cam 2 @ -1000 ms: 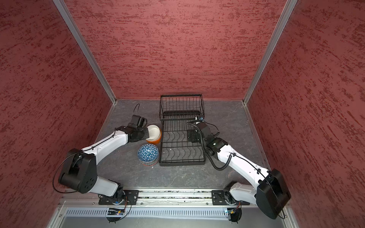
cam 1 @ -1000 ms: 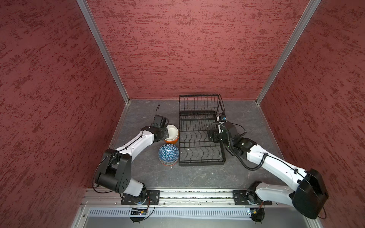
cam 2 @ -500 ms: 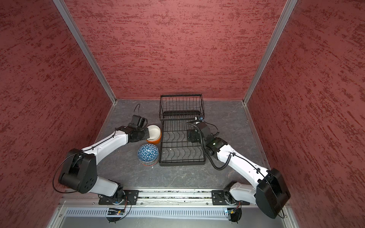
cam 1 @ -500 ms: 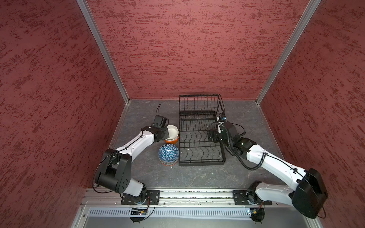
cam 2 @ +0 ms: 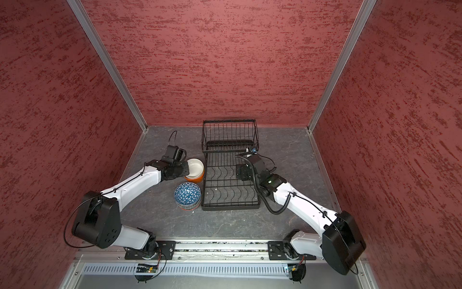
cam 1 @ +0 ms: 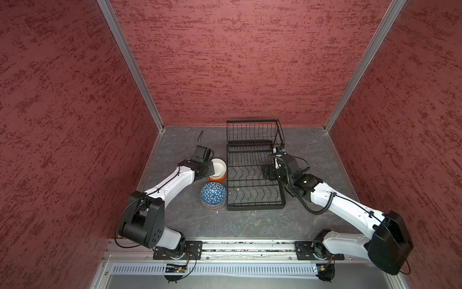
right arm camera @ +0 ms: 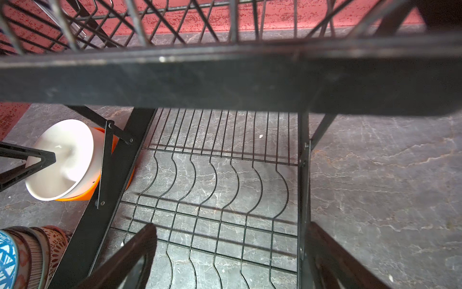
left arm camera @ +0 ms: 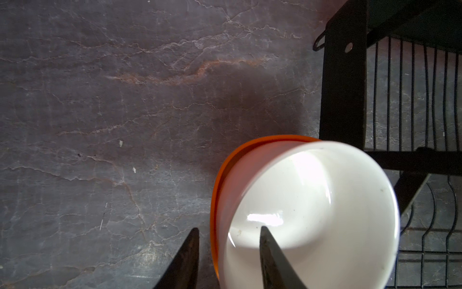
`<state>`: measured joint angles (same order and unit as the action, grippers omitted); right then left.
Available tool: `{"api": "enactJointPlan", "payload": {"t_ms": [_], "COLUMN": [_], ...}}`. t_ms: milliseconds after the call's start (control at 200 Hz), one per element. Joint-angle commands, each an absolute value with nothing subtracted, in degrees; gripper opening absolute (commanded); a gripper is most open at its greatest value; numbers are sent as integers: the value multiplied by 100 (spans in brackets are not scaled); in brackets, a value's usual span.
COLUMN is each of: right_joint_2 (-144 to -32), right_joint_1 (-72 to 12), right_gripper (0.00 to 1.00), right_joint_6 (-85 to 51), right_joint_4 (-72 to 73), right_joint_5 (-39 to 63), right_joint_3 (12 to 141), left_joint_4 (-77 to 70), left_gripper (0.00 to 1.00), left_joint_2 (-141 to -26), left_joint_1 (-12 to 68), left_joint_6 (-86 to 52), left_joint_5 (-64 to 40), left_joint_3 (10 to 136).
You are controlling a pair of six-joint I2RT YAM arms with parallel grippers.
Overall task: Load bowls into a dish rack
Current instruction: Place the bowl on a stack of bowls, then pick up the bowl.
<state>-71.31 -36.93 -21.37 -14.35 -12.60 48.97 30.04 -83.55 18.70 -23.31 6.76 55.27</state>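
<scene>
Left claw (left arm camera: pixel 229 229) has loosened around the white bowl (left arm camera: pixel 312 212) rim.

Just beside the dish rack (cam 1: pixel 255 207), the white bowl (cam 1: pixel 219 166) is covering most of the orange bowl (cam 1: pixel 217 178), the blue-patterned bowl (cam 1: pixel 213 194) is hiding the stack (cam 1: pixel 211 207) beneath down to thin rims, and the right wrist view's edge is cutting that stack off.

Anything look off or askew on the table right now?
The white bowl sits tilted inside the orange bowl beside the dish rack, not nested flat; the open left gripper straddles its rim. Nothing looks spilled or broken.
</scene>
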Motion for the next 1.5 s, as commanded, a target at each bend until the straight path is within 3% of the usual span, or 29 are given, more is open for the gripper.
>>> {"api": "enactJointPlan", "payload": {"t_ms": [0, 286, 1012, 1498], "right_joint_2": [-7143, -7077, -7022, -6987], "right_joint_1": [-3727, -3726, -3727, -3727], "right_gripper": [93, 93, 94, 93], "right_joint_6": [-2102, -2082, -2070, -2092], "right_joint_4": [-1301, -1336, -1319, -1318], "right_joint_5": [-1187, -1239, -1314, -1329], "right_joint_3": [4898, 4887, 4808, 4781], "left_joint_4": [3118, 3203, 3629, 3597], "left_gripper": [44, 45, 29, 3], "left_joint_2": [-8229, -8385, -9156, -9115], "left_joint_1": [1874, 1865, 1889, 1930], "left_joint_6": [-2243, -2173, -2039, -2024], "left_joint_5": [816, 868, 1045, 1169], "left_joint_3": [5733, 6033, 6600, 6593]}}
